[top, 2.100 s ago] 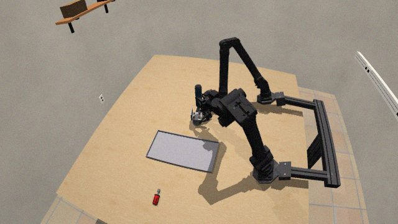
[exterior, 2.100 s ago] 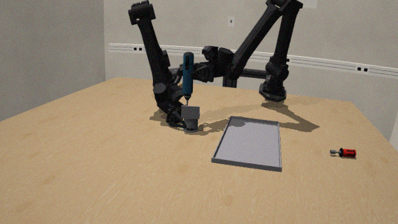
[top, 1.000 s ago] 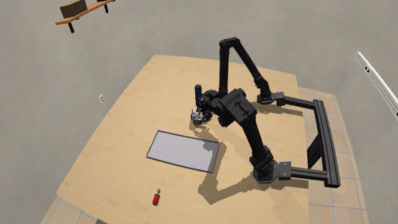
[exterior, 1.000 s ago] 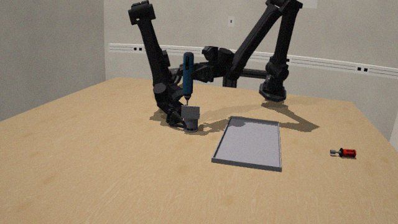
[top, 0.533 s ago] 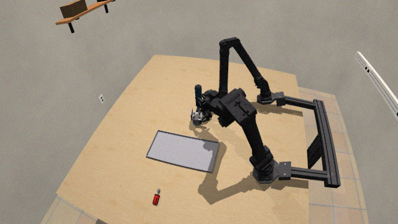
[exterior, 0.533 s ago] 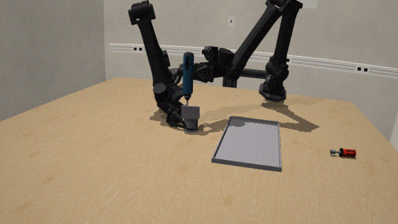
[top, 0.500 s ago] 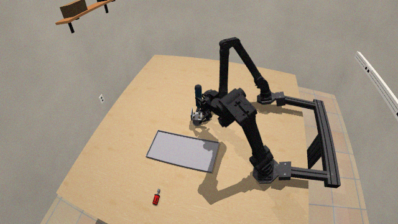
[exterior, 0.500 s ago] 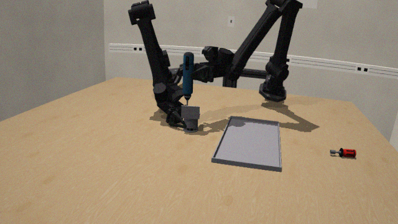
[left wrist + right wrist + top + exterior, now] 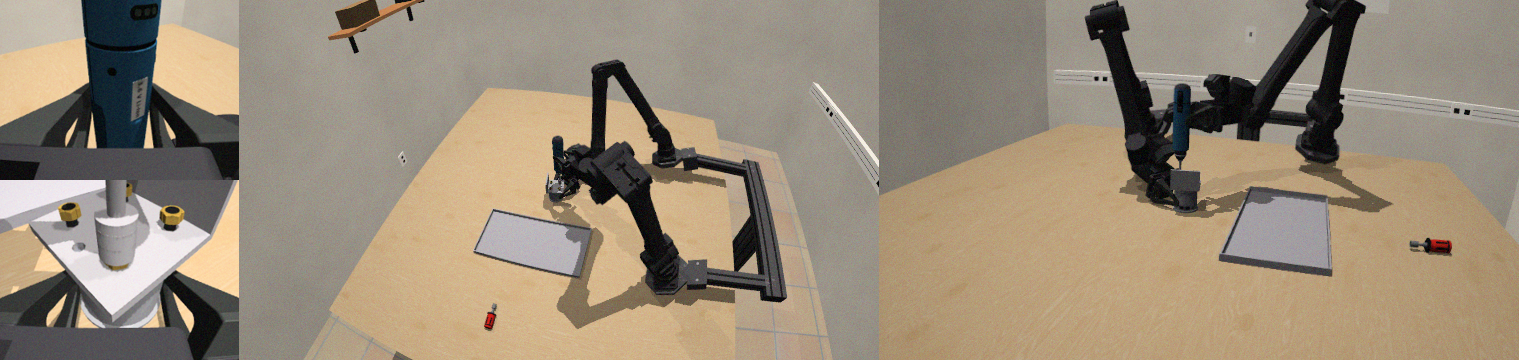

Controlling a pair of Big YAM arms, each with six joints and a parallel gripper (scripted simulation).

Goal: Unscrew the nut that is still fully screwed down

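My left gripper (image 9: 559,161) (image 9: 1181,118) (image 9: 120,90) is shut on the blue nut driver (image 9: 557,147) (image 9: 1181,132) (image 9: 116,60), which stands upright. Its grey socket (image 9: 116,236) is over the nut at the bracket's near corner; a gold rim (image 9: 117,266) shows below. The bracket (image 9: 1185,179) (image 9: 114,286) is on the joint module (image 9: 1186,201) (image 9: 146,306), which stands upright on the table. Three gold nuts (image 9: 70,212) (image 9: 172,215) (image 9: 127,190) sit raised on dark studs. My right gripper (image 9: 119,271) is shut on the joint module below the bracket plate.
A grey shallow tray (image 9: 534,242) (image 9: 1279,232) lies beside the module. A red-handled tool (image 9: 490,320) (image 9: 1439,246) lies beyond the tray. The two arms are close together around the module. A hole (image 9: 78,247) shows in the bracket plate.
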